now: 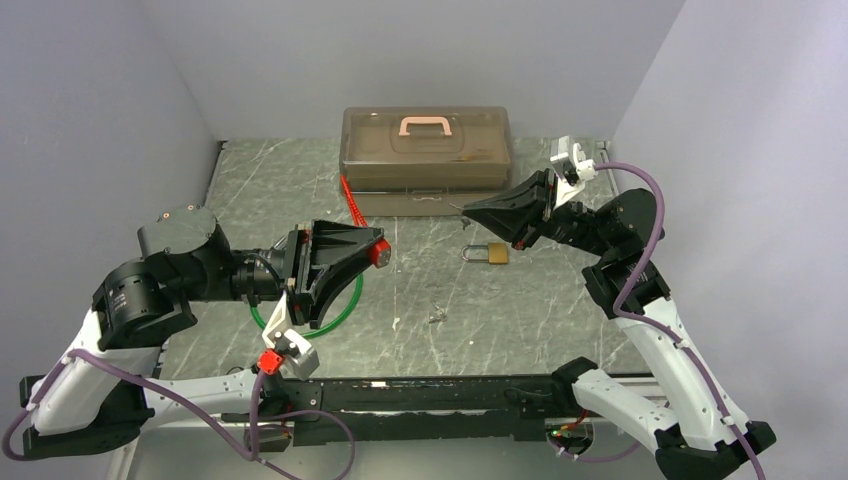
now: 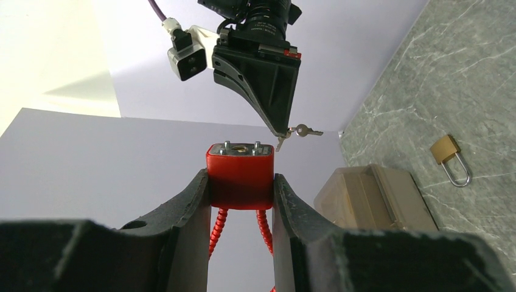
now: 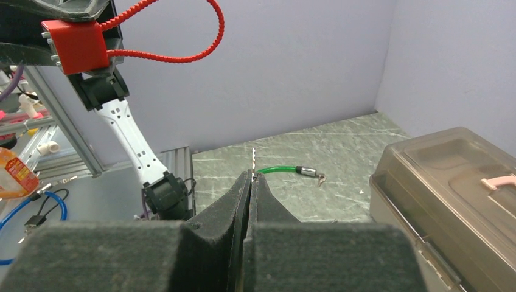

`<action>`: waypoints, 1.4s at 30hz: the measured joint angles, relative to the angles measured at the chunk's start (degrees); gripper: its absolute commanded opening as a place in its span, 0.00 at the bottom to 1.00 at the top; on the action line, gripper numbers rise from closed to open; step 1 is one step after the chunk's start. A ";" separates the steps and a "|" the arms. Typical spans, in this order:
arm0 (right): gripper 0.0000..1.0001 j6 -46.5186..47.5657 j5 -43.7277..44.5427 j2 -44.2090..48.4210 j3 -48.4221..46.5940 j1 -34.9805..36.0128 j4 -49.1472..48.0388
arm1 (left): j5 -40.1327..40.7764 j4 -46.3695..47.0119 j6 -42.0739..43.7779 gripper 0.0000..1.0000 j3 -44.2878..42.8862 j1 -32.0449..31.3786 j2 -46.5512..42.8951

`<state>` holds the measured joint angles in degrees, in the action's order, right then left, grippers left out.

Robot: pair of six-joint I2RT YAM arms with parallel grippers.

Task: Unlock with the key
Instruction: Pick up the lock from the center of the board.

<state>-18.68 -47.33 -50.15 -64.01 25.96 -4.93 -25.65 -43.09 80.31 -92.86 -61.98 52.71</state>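
My right gripper (image 1: pixel 470 210) is shut on the key (image 2: pixel 302 129), a tiny silver key whose blade pokes out past the fingertips. In the right wrist view the key (image 3: pixel 252 159) shows edge-on above the closed right gripper (image 3: pixel 251 176). A second small key dangles beside it. My left gripper (image 1: pixel 378 250) holds a red square lock (image 2: pixel 239 173) on a red cable, raised above the table with its face turned toward the key. The two grippers are apart, tips pointing at each other. A small brass padlock (image 1: pixel 490 253) lies on the table under the right gripper.
A brown translucent toolbox (image 1: pixel 427 160) with a pink handle stands at the back. A green cable (image 1: pixel 330 320) loops on the table under the left gripper, its silver tip (image 3: pixel 306 172) beside some small loose keys (image 1: pixel 437 317). Grey walls close in both sides.
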 measured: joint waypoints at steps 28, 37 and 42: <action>0.00 -0.63 -4.13 -1.22 -0.52 -0.02 -4.09 | -3.50 -1.07 -8.33 0.00 -2.08 -0.50 0.46; 0.00 7.50 -6.80 -3.98 -1.66 1.97 1.55 | 1.14 -5.01 -24.06 0.00 10.88 1.27 -2.45; 0.00 20.94 -3.87 -4.22 -2.36 10.45 12.55 | -2.40 -11.98 -30.75 0.00 16.24 6.47 -2.08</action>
<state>2.26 -51.20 -54.37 -66.37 36.40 7.62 -28.05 -55.07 49.56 -76.62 -55.51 50.63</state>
